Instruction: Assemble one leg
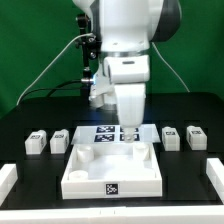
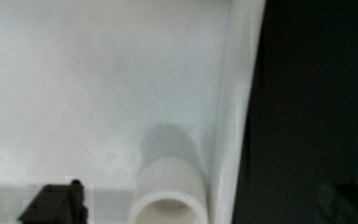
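Observation:
Four legs, small white blocks with tags, stand on the black table in the exterior view: two on the left (image 1: pixel 37 142) (image 1: pixel 60 141) and two on the right (image 1: pixel 170 137) (image 1: pixel 195 136). My gripper (image 1: pixel 128 124) hangs low over the far right part of the large white tray-like part (image 1: pixel 90 178), well away from every leg. In the wrist view the gripper (image 2: pixel 208 206) is open and empty. One dark fingertip (image 2: pixel 51 204) shows over the white part, and a round corner recess (image 2: pixel 169 206) lies between the jaws. No leg shows in the wrist view.
The marker board (image 1: pixel 104 131) lies just behind the tray-like part, partly hidden by the arm. White rails edge the table at the front left (image 1: pixel 8 180) and right (image 1: pixel 214 172). In the wrist view, black table (image 2: pixel 318 100) runs beside the white part's edge.

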`<state>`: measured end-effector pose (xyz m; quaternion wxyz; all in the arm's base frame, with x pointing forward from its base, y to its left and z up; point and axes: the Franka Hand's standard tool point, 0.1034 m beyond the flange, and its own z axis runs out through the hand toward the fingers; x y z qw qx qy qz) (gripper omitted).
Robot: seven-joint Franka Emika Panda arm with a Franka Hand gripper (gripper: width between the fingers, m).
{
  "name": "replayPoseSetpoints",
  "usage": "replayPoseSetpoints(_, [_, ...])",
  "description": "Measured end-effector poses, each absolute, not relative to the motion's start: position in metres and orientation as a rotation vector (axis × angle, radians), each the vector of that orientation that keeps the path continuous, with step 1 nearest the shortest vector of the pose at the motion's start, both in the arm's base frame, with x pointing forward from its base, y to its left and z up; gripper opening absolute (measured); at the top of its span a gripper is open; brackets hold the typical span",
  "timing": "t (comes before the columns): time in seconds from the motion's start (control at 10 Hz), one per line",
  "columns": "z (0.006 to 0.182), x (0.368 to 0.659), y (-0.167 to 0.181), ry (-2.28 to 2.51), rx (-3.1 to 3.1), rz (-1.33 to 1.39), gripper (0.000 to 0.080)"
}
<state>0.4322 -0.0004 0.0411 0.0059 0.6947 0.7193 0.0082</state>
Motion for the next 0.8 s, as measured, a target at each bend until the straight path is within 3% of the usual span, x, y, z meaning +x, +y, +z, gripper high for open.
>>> replayPoseSetpoints(0.2, [0.015,0.428,-0.012,2.235,2.221,0.023,0.0650])
replayPoseSetpoints(0.5, [0.007,0.428,-0.012,2.215,2.256,0.015,0.0650])
replayPoseSetpoints(0.6, [0.007,0.428,-0.012,2.215,2.257,0.014,0.0564])
replayPoseSetpoints(0.7, [0.007,0.428,-0.012,2.214,2.257,0.014,0.0428])
replayPoseSetpoints(0.8, [0.006,0.428,-0.012,2.214,2.258,0.014,0.0428])
